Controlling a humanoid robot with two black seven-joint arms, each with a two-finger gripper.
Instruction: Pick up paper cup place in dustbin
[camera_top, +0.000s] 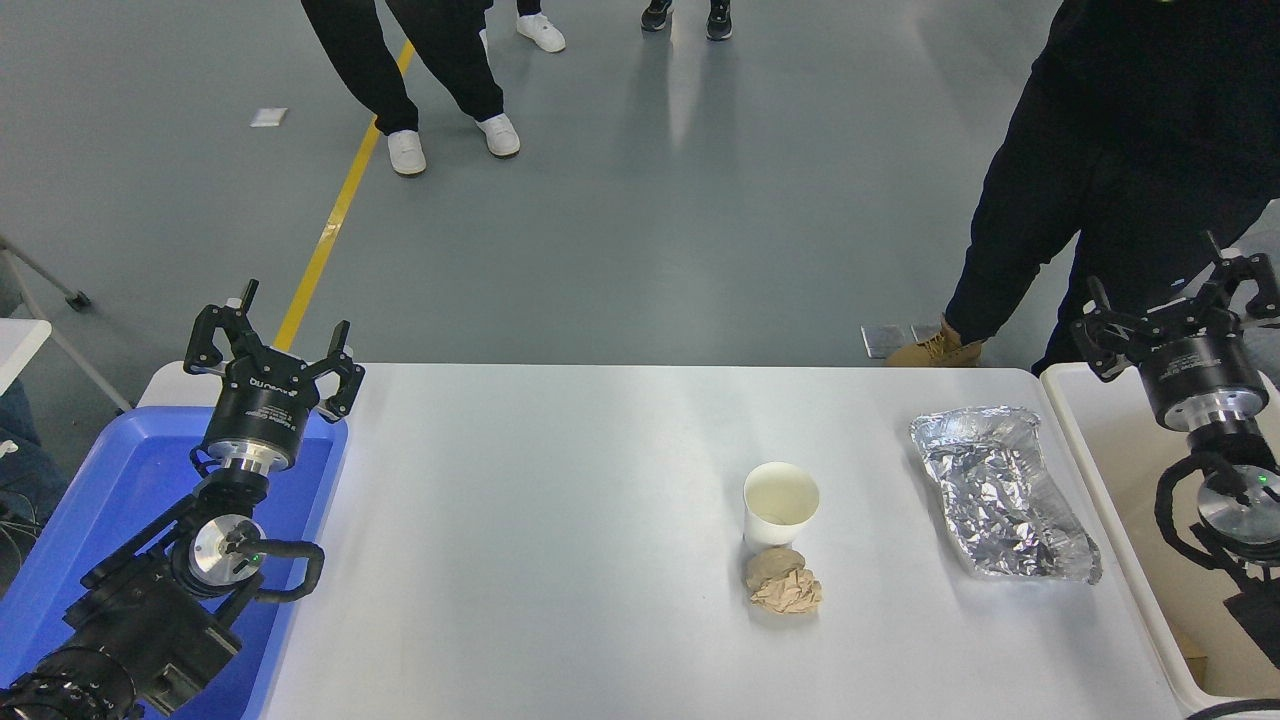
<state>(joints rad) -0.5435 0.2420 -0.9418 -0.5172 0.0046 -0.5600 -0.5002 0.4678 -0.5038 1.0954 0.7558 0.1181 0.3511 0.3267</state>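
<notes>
One paper cup (780, 503), one dustbin (1120, 480)

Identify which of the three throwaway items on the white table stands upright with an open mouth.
The small white paper cup; the crumpled brown paper ball and crinkled silver foil tray lie low.

Small white paper cup (781, 505), matt outside, smooth cream lining. Crumpled brown paper ball (783, 582), rough and creased. Crinkled silver foil tray (1003, 492), metallic, wrinkled, brightly reflective. Blue plastic tub (90, 500), smooth, slightly glossy. Cream-white plastic dustbin (1105, 470), smooth rounded rim. White table (550, 520), smooth with soft sheen. Grey floor (700, 220), polished, faintly reflective.
</notes>
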